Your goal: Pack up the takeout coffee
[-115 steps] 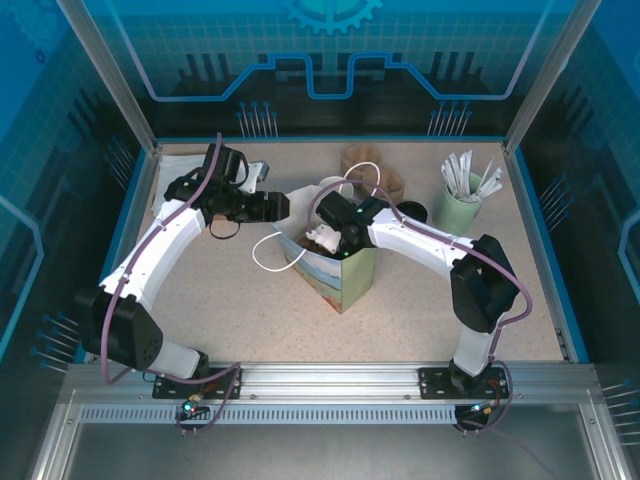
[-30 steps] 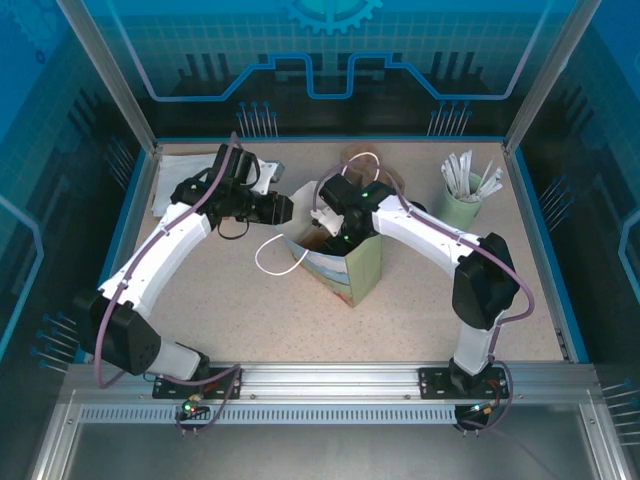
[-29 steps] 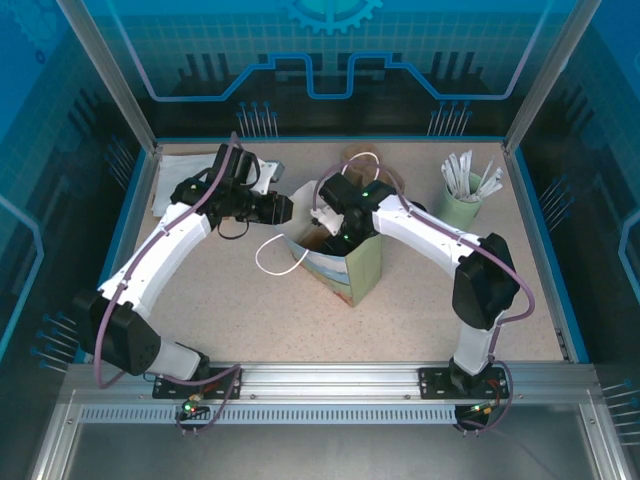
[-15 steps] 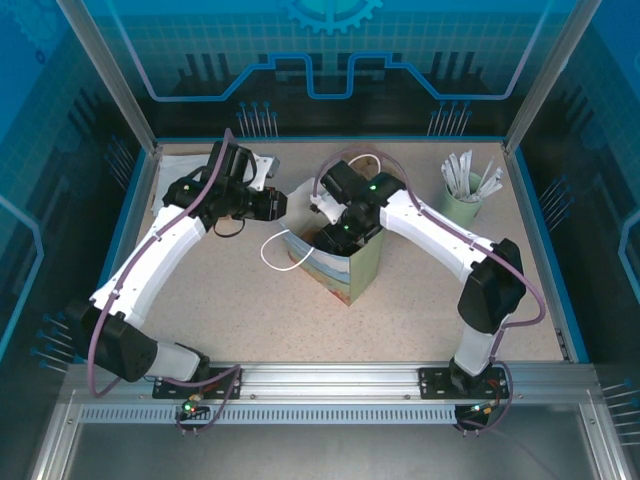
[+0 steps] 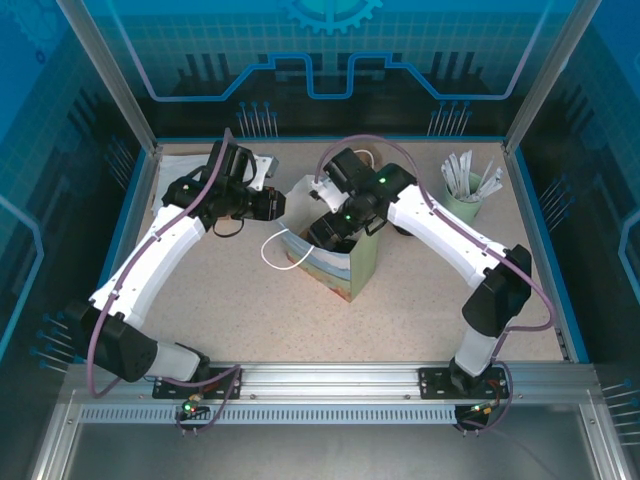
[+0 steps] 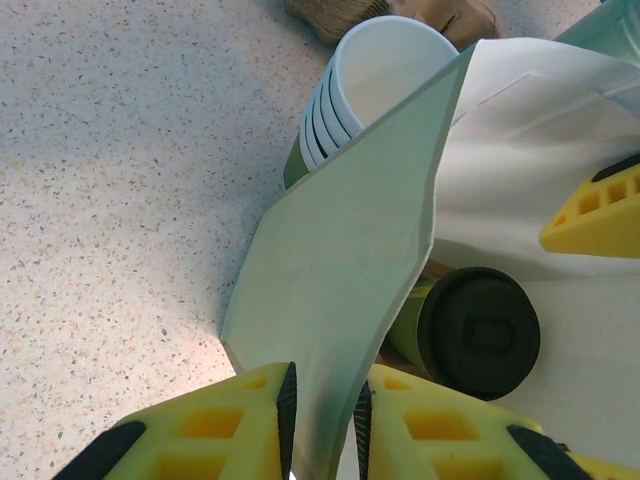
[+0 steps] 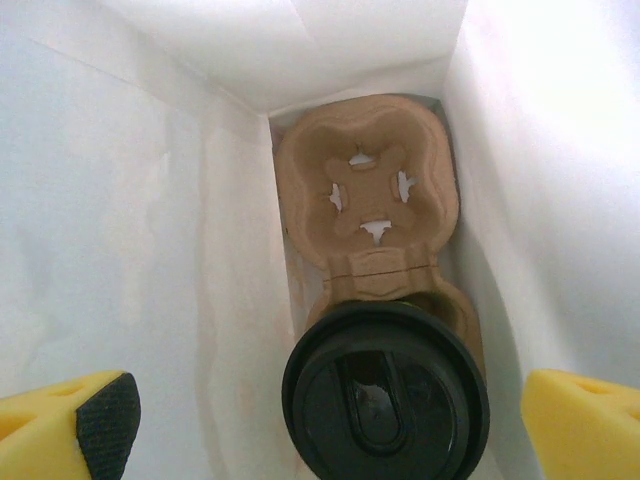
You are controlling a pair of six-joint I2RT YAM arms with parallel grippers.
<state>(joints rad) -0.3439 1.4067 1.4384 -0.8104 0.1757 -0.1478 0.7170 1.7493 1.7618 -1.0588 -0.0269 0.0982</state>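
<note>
**Coffee down in bag; left pinching bag wall, right spread wide above**

My left end effector (image 6: 322, 425) is closed narrow on the top edge of the paper bag (image 6: 345, 250). The pale wall is pinched flat between my two yellow fingers (image 6: 215, 430). The bag stands upright mid-worktop (image 5: 230, 300) with its mouth open. One white loop handle (image 5: 263, 252) hangs out on its left side.

My right end effector (image 7: 322, 415) is spread wide and points down into the bag mouth. In the right wrist view its yellow fingertips sit at the two lower corners. Nothing is gripped, and the fingers are clear of the cup and the bag walls.

The takeout coffee (image 7: 385, 392) is an olive-green cup with its black lid on. It stands upright at the bottom of the bag, seated in the near socket of a brown pulp carrier (image 7: 365, 190). The far socket shows its cut flaps. In the left wrist view the lid and a strip of green side show past the bag wall I'm holding.

Outside the bag, a stack of green cups with white insides (image 6: 372, 75) is just beside the pinched wall. I can't tell whether it touches the bag. A pale green cup of white sticks (image 5: 462, 195) stands far right, well apart from the bag. A white sheet (image 5: 172, 162) lies at the far-left corner of the worktop.
</note>
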